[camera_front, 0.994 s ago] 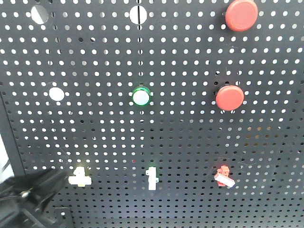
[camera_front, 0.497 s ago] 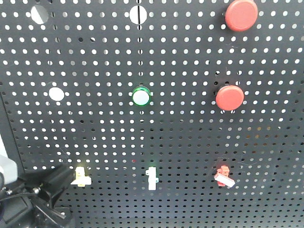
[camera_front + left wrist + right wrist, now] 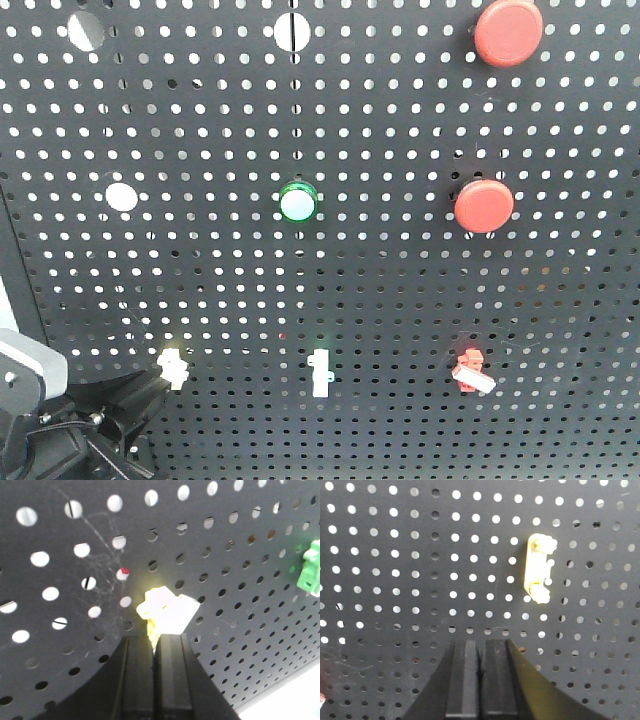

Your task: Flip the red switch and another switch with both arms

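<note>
Switch (image 3: pixel 167 611) (yellow-tinged) at left hand (image 3: pixel 155 639)

Two matte black, flat-sided angular fingers with bevelled edges are recorded on the left gripper (image 3: pixel 155 642). An identical black pair is recorded on the right gripper (image 3: pixel 481 645). On the black left arm (image 3: pixel 40 455), a light grey housing block (image 3: pixel 28 372) and thin black cables (image 3: pixel 75 422) are noted.

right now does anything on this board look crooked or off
The small red toggle switch at the black pegboard's lower right sits tilted, unlike the upright slim white toggle in the same row. Nothing looks broken.
</note>
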